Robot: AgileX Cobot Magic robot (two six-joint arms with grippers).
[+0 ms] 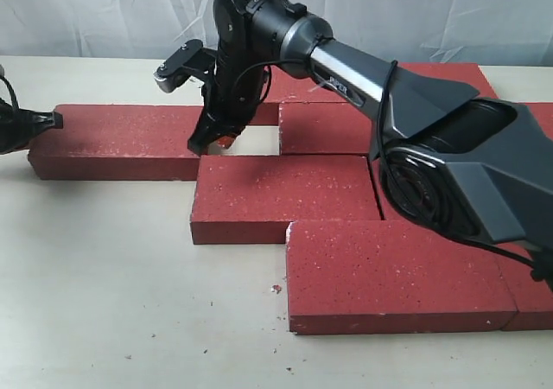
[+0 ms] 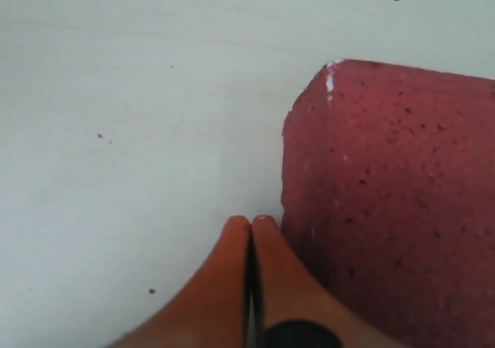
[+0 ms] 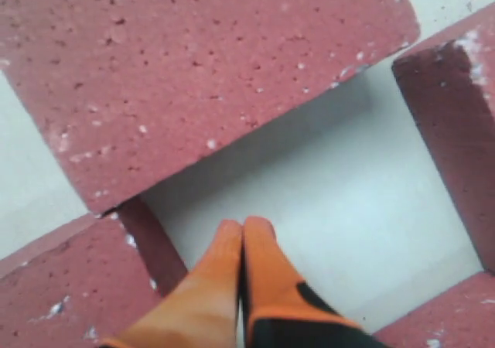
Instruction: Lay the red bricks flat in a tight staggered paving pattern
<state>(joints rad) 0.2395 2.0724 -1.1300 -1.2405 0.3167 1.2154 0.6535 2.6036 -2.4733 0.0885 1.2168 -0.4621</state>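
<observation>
Over gap btwn red bricks, R fingers pressed together, empty; L fingers likewise, beside brick end.

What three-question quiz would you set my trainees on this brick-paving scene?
1. True or false: the right gripper is shut, with its tips over a bare gap between bricks.
2. The left gripper is shut beside: A) the end of the leftmost brick; B) a stacked pile; C) a cup.
3. Fill in: the red bricks all lie ____ on the table.

Key: 1 true; 2 A; 3 flat.
</observation>
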